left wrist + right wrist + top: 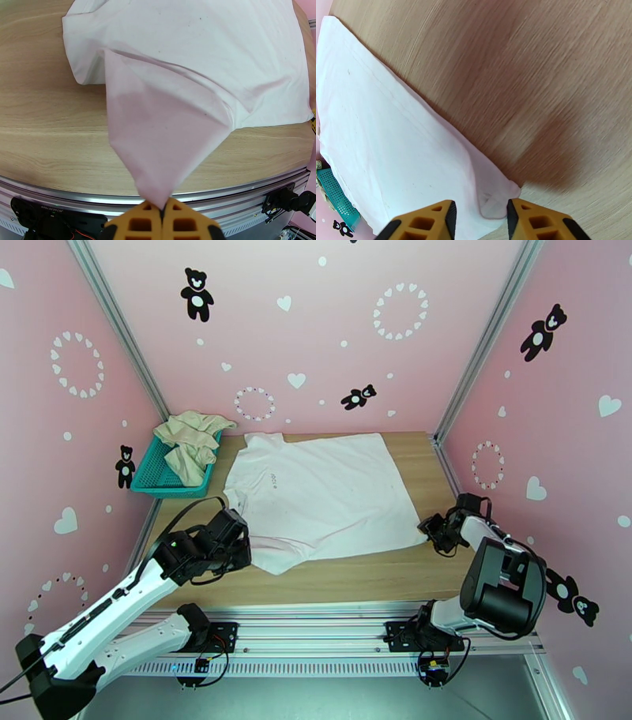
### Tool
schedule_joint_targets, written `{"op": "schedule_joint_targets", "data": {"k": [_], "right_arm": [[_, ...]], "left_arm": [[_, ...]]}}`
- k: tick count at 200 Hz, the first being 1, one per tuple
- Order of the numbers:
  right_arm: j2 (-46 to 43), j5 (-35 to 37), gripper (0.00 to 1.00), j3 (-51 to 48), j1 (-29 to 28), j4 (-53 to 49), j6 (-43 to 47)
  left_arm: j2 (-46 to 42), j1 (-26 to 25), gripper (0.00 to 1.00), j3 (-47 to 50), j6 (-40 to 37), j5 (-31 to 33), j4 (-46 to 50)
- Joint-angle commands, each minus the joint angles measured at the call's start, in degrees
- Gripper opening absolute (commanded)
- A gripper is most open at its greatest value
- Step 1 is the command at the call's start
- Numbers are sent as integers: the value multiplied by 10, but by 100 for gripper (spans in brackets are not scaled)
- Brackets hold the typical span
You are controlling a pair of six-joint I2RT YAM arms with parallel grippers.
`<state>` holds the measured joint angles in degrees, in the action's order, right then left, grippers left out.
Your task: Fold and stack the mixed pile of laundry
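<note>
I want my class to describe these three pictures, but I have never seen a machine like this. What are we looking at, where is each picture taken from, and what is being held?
These are two robot arms bolted at the near edge of a wooden table. The wide picture comes from a fixed camera above and behind them. The other two come from a small camera on each wrist, looking past that arm's own orange fingers. A white T-shirt lies spread on the table, and a cream garment is heaped in a teal basket at the back left. The left hand is shut on the T-shirt's near edge, pulling it into a peak. The right hand is open, with a flat corner of the shirt between its fingers.
</note>
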<state>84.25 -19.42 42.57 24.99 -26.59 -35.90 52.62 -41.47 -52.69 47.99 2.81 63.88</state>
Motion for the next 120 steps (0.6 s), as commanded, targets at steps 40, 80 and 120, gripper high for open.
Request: {"op": "schedule_joint_targets", "data": {"k": [40, 80, 120], "right_arm": [[-13, 0, 22, -22, 4, -6, 11], [-34, 5, 9, -2, 6, -27, 20], [-46, -1, 0, 34, -1, -41, 17]], "left_arm": [[-1, -5, 0, -16, -12, 3, -4], [0, -5, 0, -25, -16, 6, -6], [14, -5, 0, -54, -25, 39, -1]]}}
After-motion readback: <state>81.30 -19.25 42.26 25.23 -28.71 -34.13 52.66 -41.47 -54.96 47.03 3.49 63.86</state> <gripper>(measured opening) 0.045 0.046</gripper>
